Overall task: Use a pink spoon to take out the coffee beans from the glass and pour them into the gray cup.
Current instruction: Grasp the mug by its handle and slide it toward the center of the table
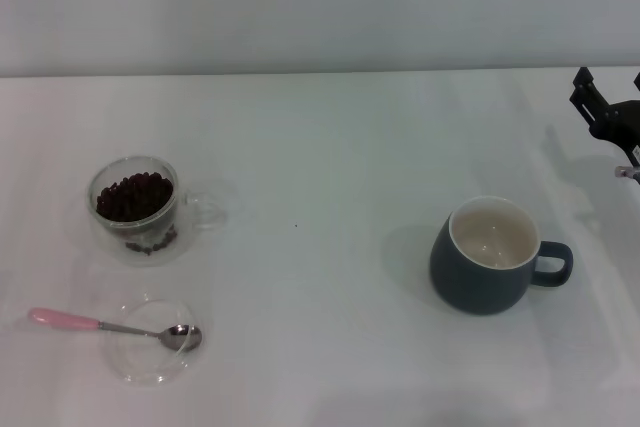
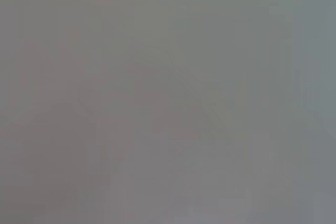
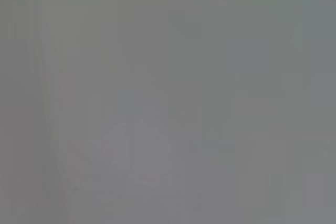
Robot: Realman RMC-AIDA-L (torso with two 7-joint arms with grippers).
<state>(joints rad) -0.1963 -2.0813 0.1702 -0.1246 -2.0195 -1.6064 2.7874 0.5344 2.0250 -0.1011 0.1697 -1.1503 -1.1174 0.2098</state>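
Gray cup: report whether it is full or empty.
Empty. In the head view the gray cup stands upright and its cream inside shows bare, with no beans; the coffee beans are all in the glass.

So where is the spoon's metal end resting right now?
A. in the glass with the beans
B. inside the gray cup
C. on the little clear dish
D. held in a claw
C: the spoon lies flat with its bowl on the clear dish, its pink handle sticking out over the table.
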